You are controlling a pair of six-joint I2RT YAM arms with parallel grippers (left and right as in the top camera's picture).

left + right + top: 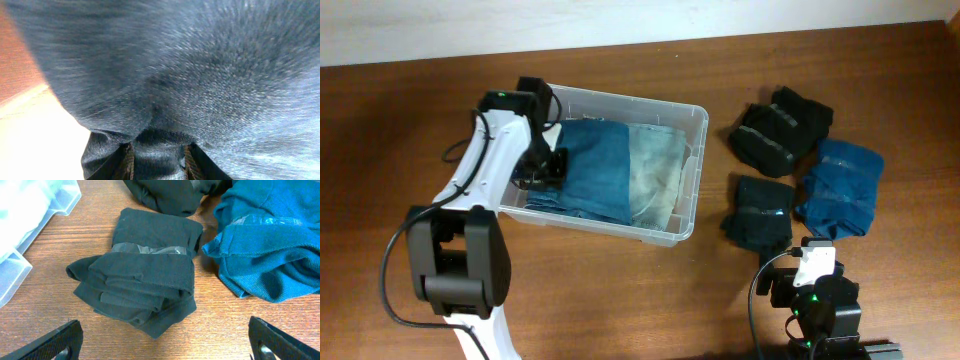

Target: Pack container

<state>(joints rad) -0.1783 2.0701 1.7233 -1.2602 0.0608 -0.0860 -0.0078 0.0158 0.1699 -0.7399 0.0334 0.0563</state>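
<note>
The clear plastic container (692, 160) sits at the table's middle. A folded teal-blue cloth (595, 170) and a pale green cloth (655, 175) lie inside it. My left gripper (542, 168) reaches into the container's left end and is partly open and opening on the teal-blue cloth (165, 75), which fills the left wrist view, bunched between the fingers (157, 160). My right gripper (162, 342) is open and empty near the front edge, just short of a folded black garment (145, 280), also seen from overhead (758, 212).
Right of the container lie a second black garment (780, 130) and a folded blue garment (840, 185), the latter also in the right wrist view (270, 240). A corner of the container (30, 215) shows in that view at the upper left.
</note>
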